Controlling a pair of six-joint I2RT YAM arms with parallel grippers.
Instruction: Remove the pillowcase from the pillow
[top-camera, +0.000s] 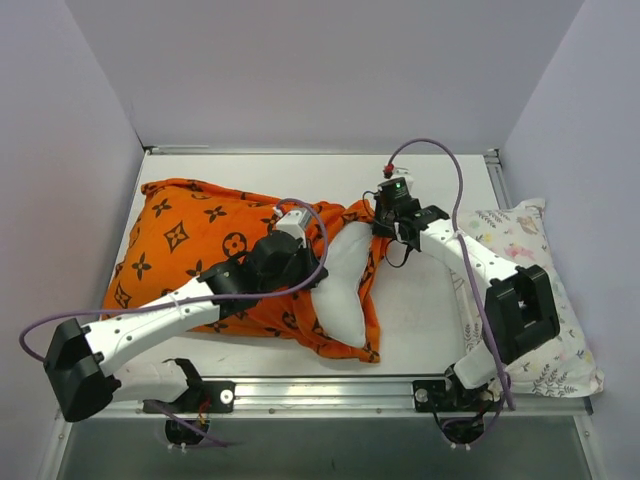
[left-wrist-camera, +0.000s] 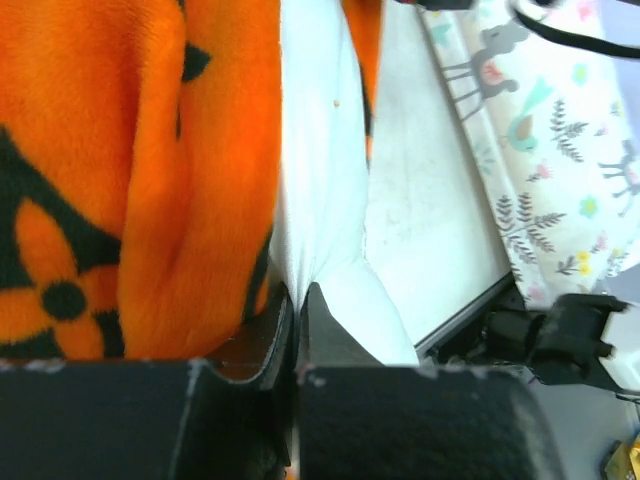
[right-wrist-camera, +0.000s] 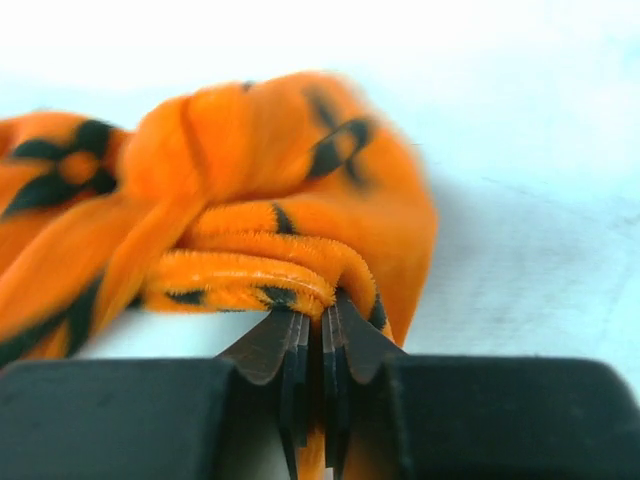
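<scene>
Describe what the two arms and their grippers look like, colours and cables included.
Both the left arm and the right arm are white tubular links with chunky black joint housings. A thin purple cable loops along each. The left gripper and right gripper are black and blocky, with narrow tapered black fingers.

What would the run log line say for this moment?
left gripper: shut on pillow | right gripper: shut on pillowcase hem | pillow: partly exposed at open end

The pillow (top-camera: 340, 285) lies half inside the pillowcase (top-camera: 190, 240), second pillow (top-camera: 520, 235) at right.
</scene>
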